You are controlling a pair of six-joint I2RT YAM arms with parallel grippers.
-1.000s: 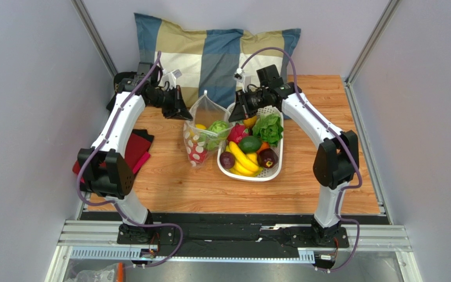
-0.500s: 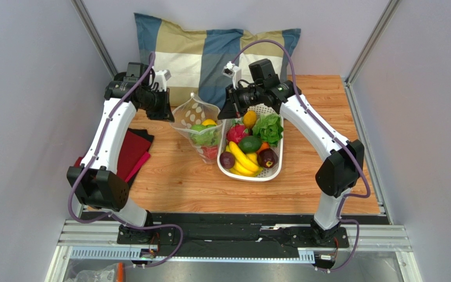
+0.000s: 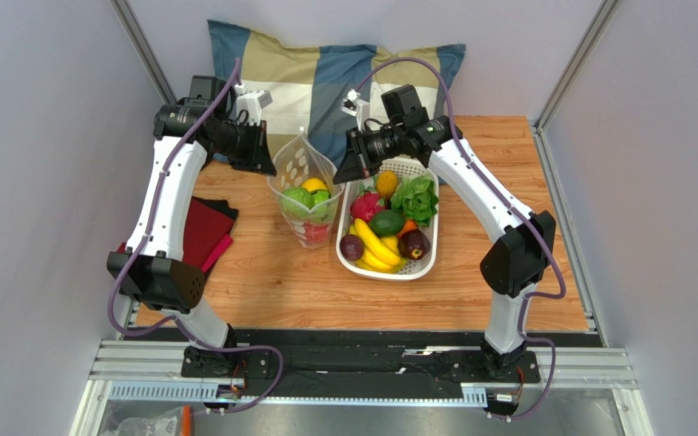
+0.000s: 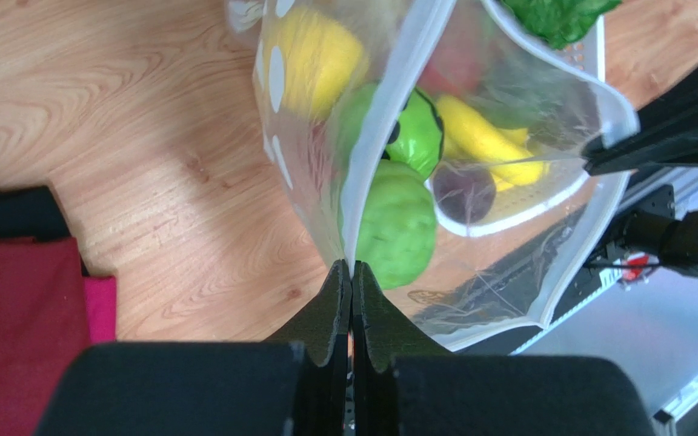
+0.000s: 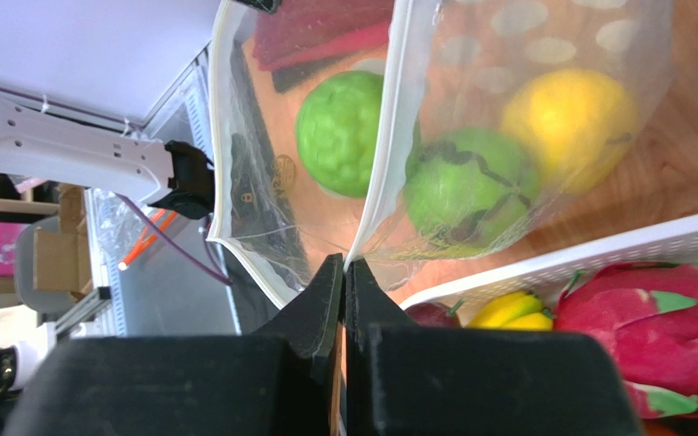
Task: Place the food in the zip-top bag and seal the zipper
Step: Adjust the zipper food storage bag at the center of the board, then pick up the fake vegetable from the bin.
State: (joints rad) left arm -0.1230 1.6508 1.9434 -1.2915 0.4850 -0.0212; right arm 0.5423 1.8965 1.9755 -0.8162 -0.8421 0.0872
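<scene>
The zip-top bag (image 3: 305,195) hangs upright between my two grippers, above the wooden table. Inside it lie a yellow lemon (image 3: 313,185), round green fruits (image 3: 298,202) and something red (image 3: 314,233) at the bottom. My left gripper (image 3: 266,163) is shut on the left end of the zipper (image 4: 389,118), its tips (image 4: 351,265) pinching the rim. On the right end of the zipper (image 5: 380,136) my right gripper (image 3: 342,174) is shut too, tips (image 5: 343,261) together. Between the two pinched ends the mouth gapes open. Leafy lettuce (image 3: 416,200) lies in the basket.
A white slotted basket (image 3: 389,272) with banana, avocado, dragon fruit and dark plums stands right of the bag. A plaid pillow (image 3: 325,82) leans at the back. Red and black cloths (image 3: 202,232) lie at the table's left edge.
Both grippers rose and drew back toward the pillow, lifting the bag a little higher. The food stayed low in it.
</scene>
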